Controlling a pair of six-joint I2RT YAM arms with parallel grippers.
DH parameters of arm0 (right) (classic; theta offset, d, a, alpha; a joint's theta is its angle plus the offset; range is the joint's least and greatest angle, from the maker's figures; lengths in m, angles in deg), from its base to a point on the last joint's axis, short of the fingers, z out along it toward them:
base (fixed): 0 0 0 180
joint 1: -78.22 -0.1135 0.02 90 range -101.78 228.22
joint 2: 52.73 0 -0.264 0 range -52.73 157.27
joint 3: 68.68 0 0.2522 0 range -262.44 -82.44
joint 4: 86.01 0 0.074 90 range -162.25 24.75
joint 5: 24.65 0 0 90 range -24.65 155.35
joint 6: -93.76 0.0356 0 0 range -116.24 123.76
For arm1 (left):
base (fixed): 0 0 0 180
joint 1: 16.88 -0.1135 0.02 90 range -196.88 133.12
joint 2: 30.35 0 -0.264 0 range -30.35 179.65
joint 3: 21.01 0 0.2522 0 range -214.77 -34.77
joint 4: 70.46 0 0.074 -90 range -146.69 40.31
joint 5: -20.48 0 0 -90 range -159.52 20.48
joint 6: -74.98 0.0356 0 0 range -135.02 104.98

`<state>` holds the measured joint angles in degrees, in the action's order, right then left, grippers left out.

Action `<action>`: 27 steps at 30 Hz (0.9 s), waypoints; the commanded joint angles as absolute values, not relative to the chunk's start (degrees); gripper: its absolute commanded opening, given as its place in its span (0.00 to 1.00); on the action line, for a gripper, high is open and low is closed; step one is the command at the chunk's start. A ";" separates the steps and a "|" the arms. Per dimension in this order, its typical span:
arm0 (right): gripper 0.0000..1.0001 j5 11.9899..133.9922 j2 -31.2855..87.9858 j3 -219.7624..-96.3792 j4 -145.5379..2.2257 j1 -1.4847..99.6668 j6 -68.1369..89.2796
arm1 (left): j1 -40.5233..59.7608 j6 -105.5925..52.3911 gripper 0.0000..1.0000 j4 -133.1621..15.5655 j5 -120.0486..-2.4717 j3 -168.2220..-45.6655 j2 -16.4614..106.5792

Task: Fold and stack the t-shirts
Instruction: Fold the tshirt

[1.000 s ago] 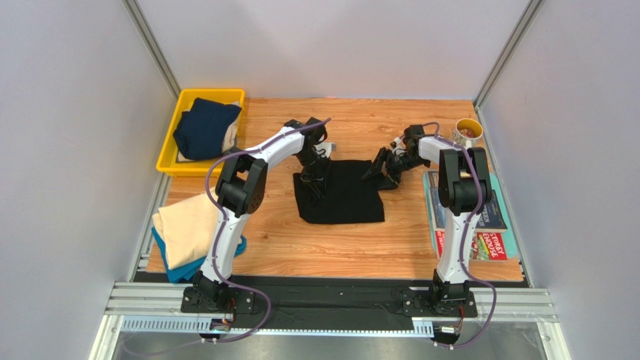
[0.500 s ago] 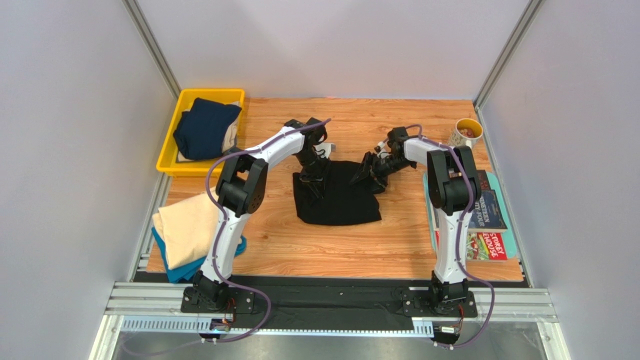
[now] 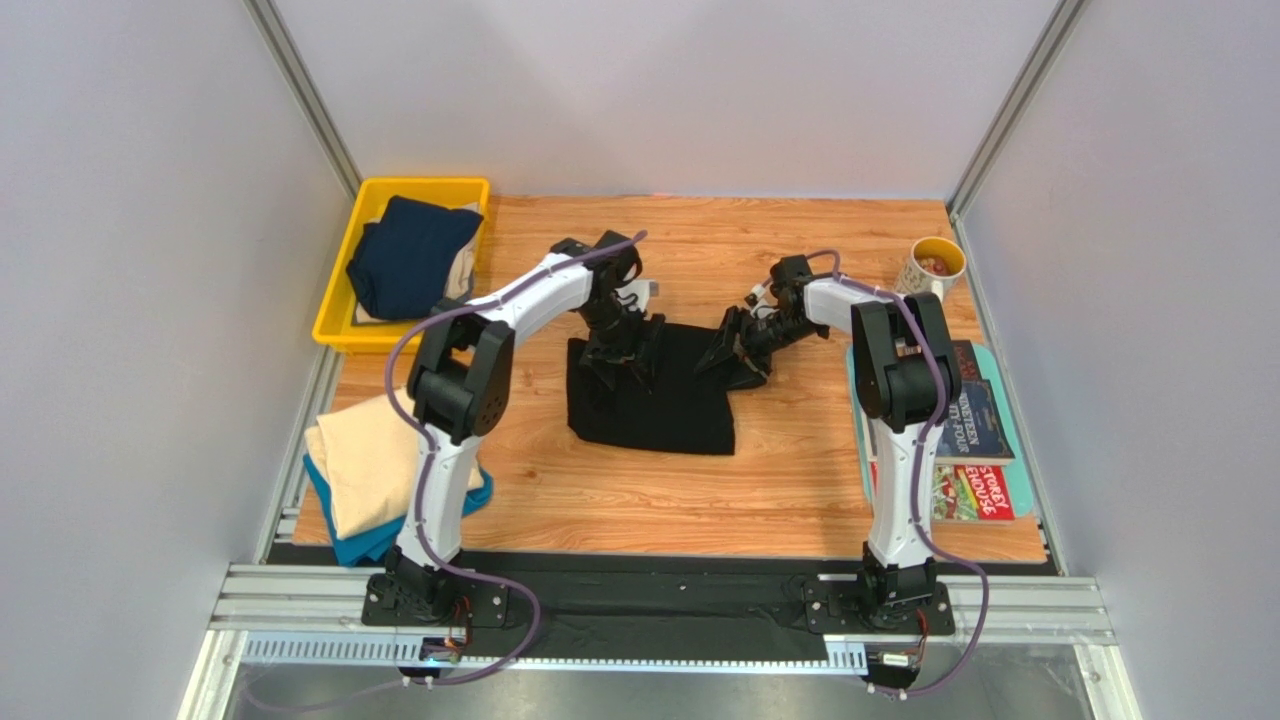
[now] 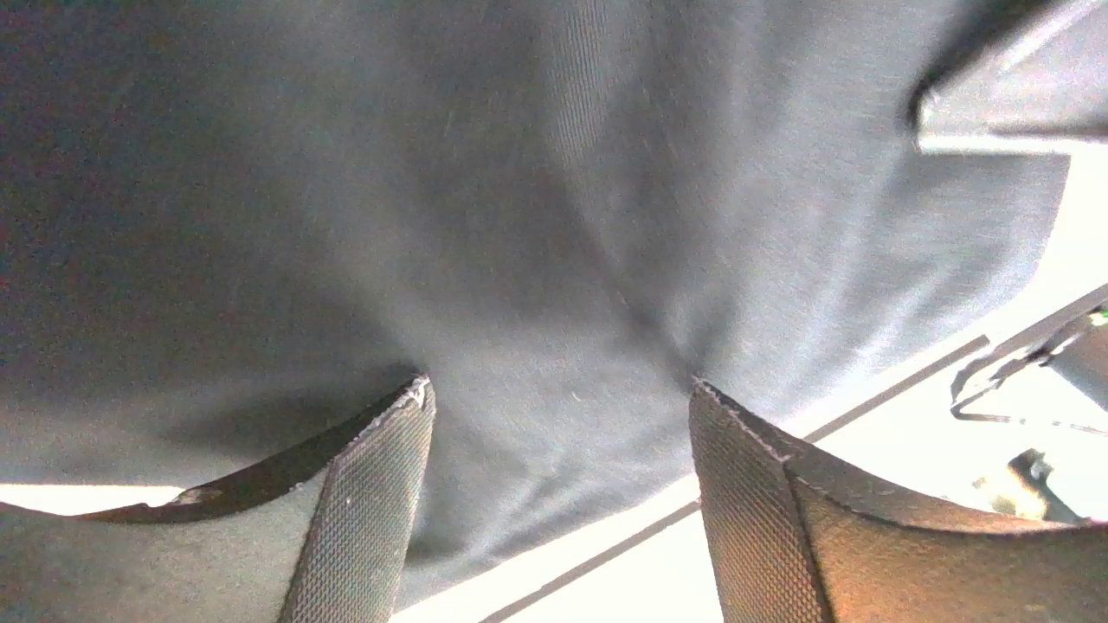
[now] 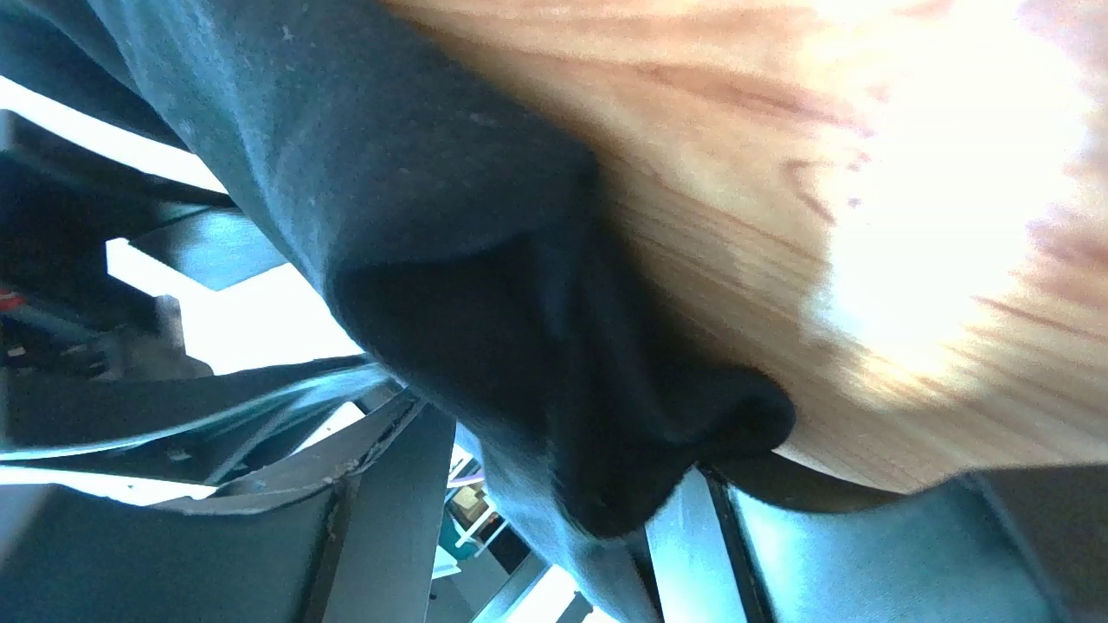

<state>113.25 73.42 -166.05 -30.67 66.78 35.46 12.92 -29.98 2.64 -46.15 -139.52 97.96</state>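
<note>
Only up close, left tool [image 4: 559,390] and right tool [image 5: 546,487] open at black t-shirt [image 3: 661,402]

The black t-shirt [image 3: 657,402] lies folded into a rough rectangle at the middle of the bench [image 3: 676,495]. Its far edge is bunched, with my open left end effector at one corner and my open right end effector at the other. The navy t-shirt [image 3: 409,255] sits crumpled in the yellow bin [image 3: 361,339] at the far left. The cream t-shirt [image 3: 373,455] lies folded on top of the teal-blue t-shirt [image 3: 349,537] by the bench's near left edge.
</note>
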 commanded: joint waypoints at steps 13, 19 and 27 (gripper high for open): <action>0.58 95.23 77.61 -163.65 -25.15 66.09 29.07 | 5.27 -30.93 0.66 -4.14 -51.33 -128.65 83.47; 0.58 94.53 77.17 -163.39 -23.39 66.35 27.67 | 4.30 -32.68 0.65 -9.04 -51.94 -122.60 84.35; 0.57 94.53 76.91 -162.15 -22.95 67.14 26.70 | -0.44 -32.51 0.65 -11.78 -52.82 -116.43 82.77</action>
<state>110.87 72.65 -165.88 -24.85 66.75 31.11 2.10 -32.54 -8.95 -51.65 -117.65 85.59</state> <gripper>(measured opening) 0.572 0.651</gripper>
